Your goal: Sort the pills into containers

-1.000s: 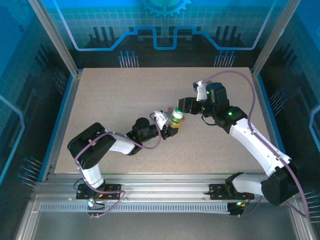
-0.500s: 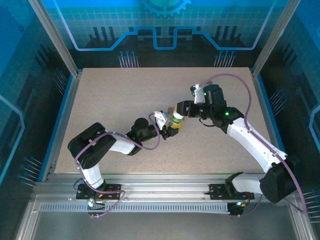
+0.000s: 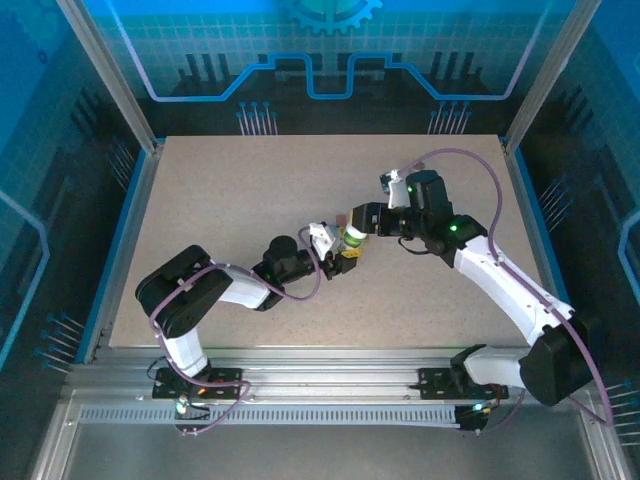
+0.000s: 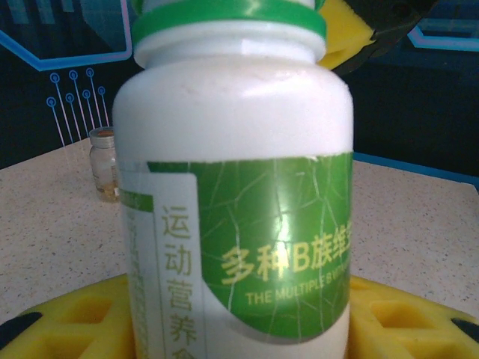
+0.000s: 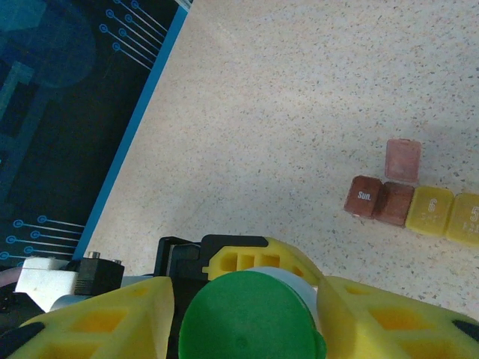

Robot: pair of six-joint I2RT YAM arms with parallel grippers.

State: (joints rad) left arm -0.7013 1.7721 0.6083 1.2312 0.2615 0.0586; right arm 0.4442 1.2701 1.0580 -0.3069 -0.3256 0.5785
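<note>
As my right pincer (image 5: 245,290) reached green cap (image 5: 251,325) | my left pincer (image 4: 239,329) grasped bottle (image 4: 236,187) | right grip: couldn't tell | uncapping seemed near

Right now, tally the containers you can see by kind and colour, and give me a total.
White bottle with green cap: 1
Small glass vial: 1
Dark red pill-box squares: 2, one with its lid up
Yellow pill-box squares: 2, one cut by the picture's edge
Total: 6
</note>
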